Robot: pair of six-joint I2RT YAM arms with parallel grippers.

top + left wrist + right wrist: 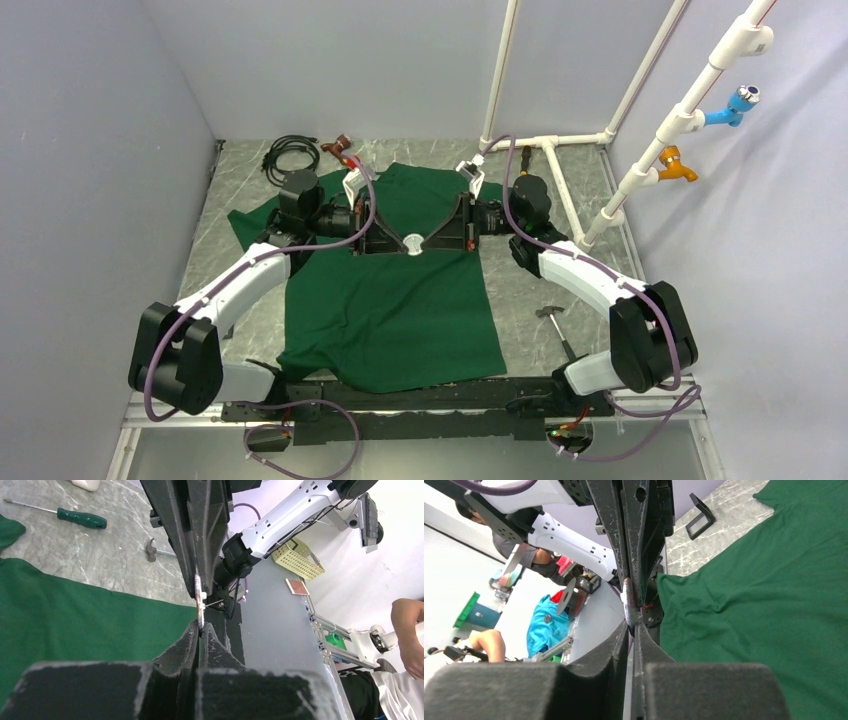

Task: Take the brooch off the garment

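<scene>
Green shirt (400, 310) lies flat on the counter (520, 290). The brooch (411, 242) sits at chest height, between both tips and equally near each arm. The left tool (200, 630) pinches one rim and the right tool (631, 627) the opposite, both narrow. Its pin (216, 601) looks clear of the cloth.

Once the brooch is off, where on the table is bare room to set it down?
Bare table right of the garment, between it and the hammer; a narrow strip behind it along the back wall. Crowded mid-shirt, where left pincer and right pincer pinch the brooch.
</scene>
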